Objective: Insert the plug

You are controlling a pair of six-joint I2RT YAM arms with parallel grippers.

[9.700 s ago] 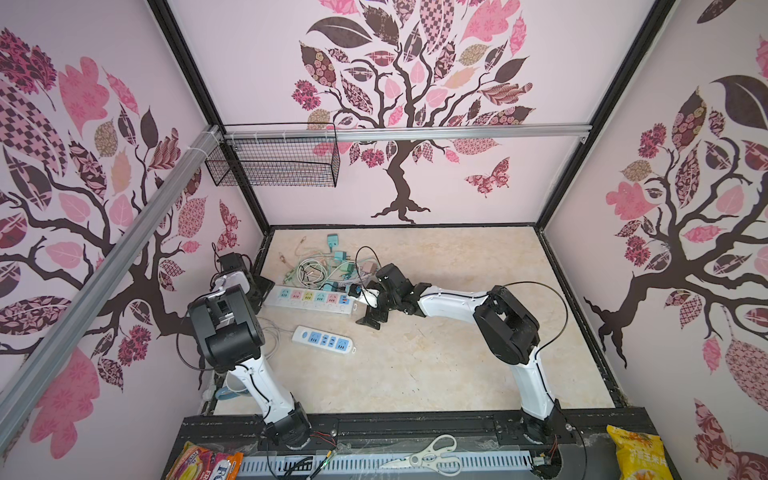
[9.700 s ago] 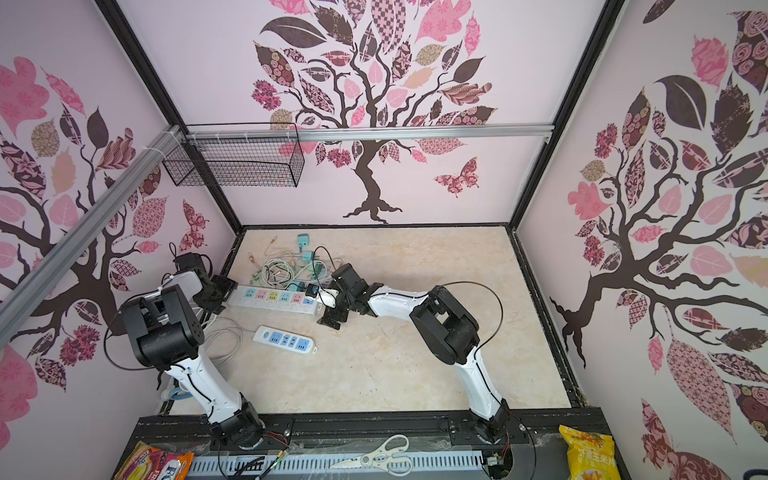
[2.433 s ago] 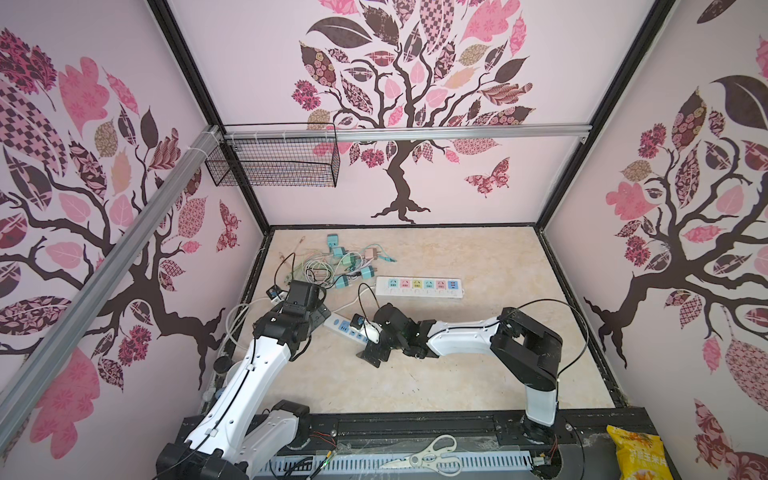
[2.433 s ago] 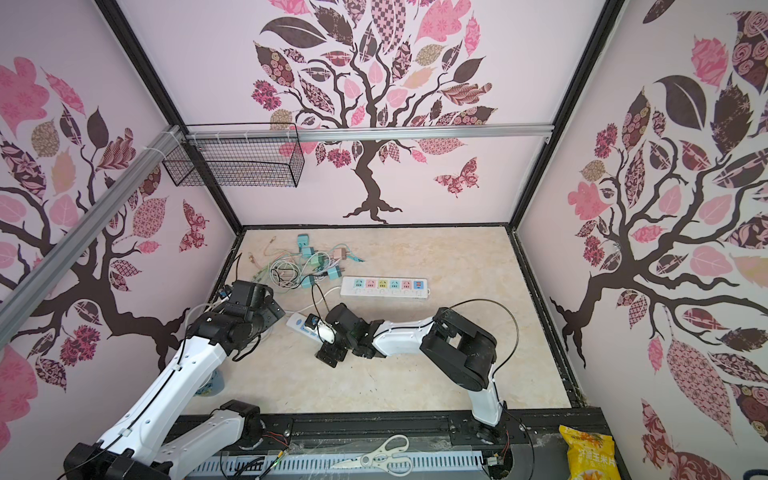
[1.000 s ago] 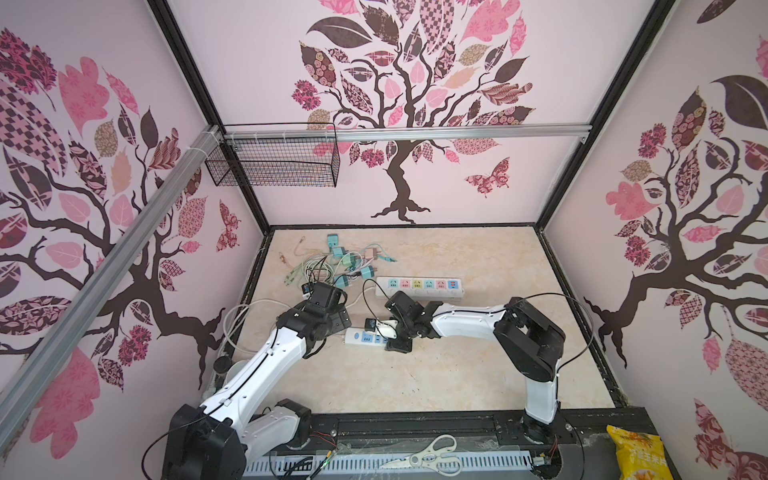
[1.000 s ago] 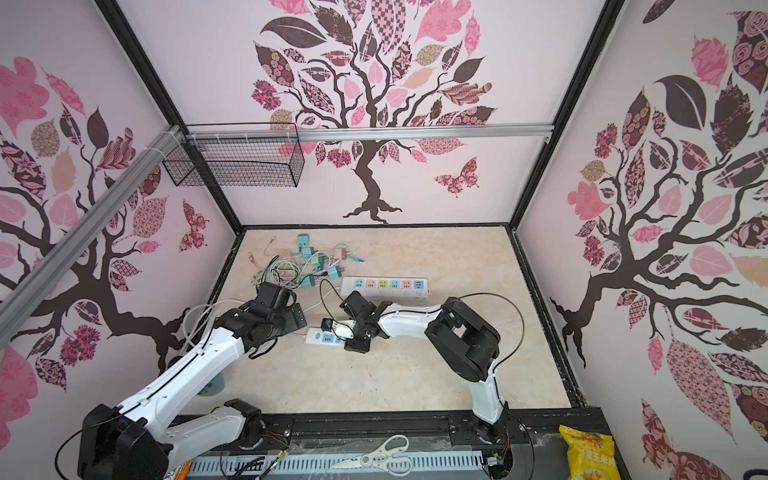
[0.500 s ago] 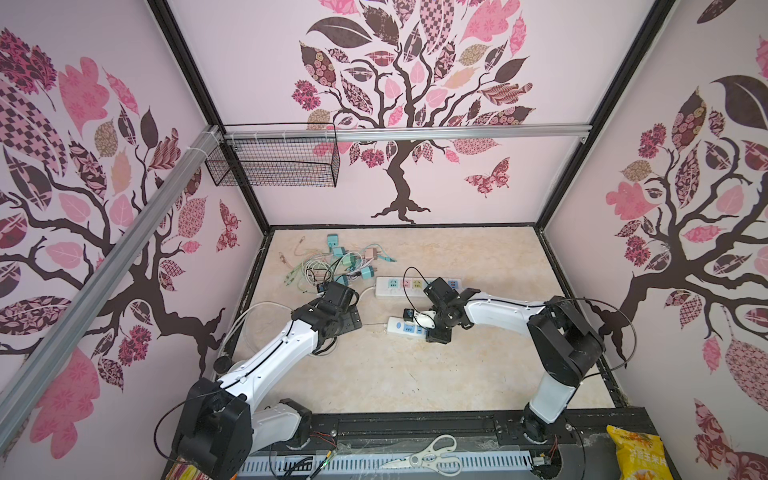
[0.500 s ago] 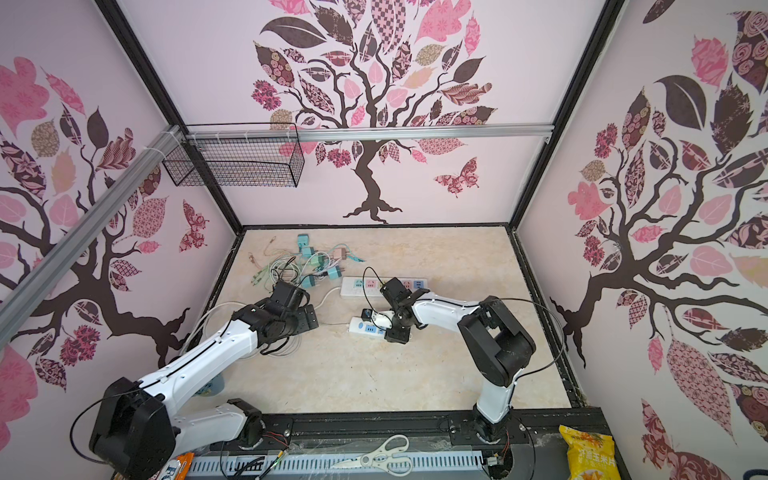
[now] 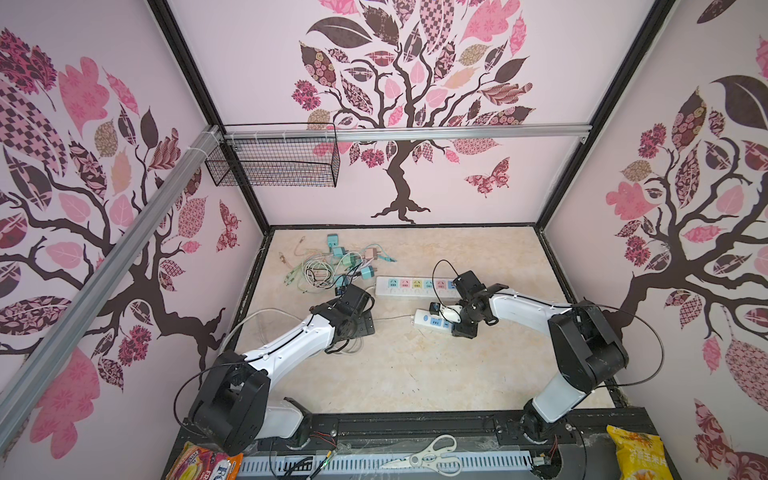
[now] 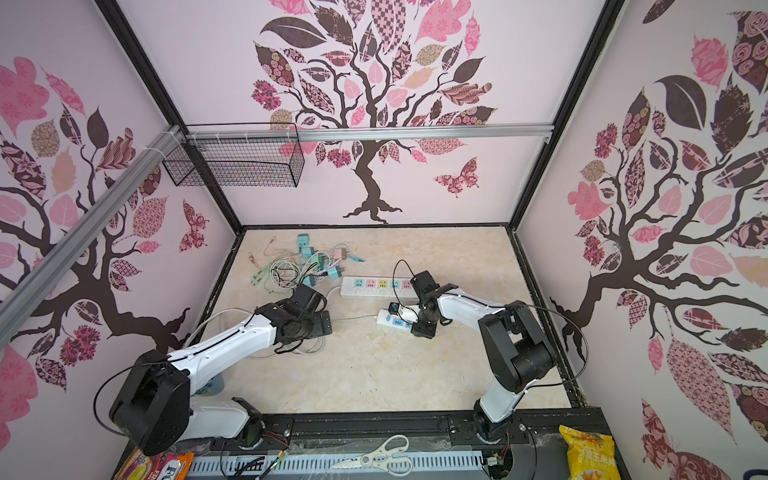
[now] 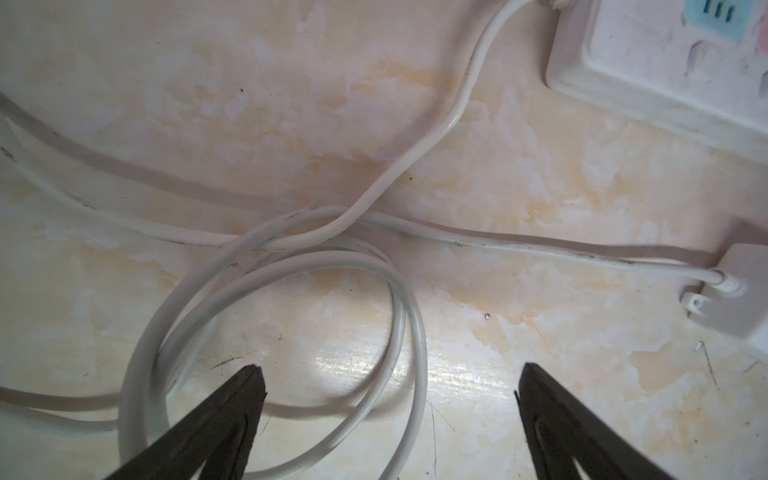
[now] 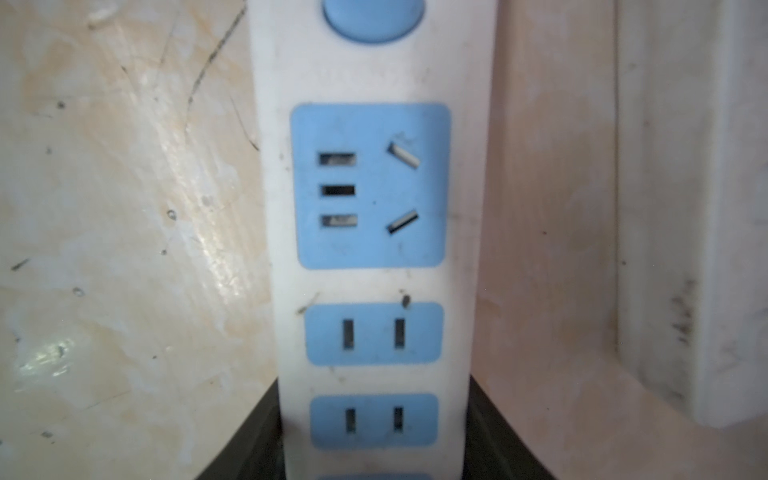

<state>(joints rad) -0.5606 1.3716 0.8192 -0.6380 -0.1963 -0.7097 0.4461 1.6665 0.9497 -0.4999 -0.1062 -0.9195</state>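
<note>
The right gripper [image 12: 374,440] clamped across one end of the small power strip [image 12: 374,187]; the left gripper [image 11: 390,374] was spread wide over a coiled white cord [image 11: 291,266], holding nothing. Which plug was meant could not be told; teal plug adapters [image 9: 332,241] lay in the cable tangle [image 9: 316,272] near the long strip [image 9: 415,286]. Such a plug would be light, rigid, smooth plastic, best pinched by its flat sides, prongs free. No lettering on either strip was legible; print on the yellow snack bag [image 9: 631,453] was too small.
</note>
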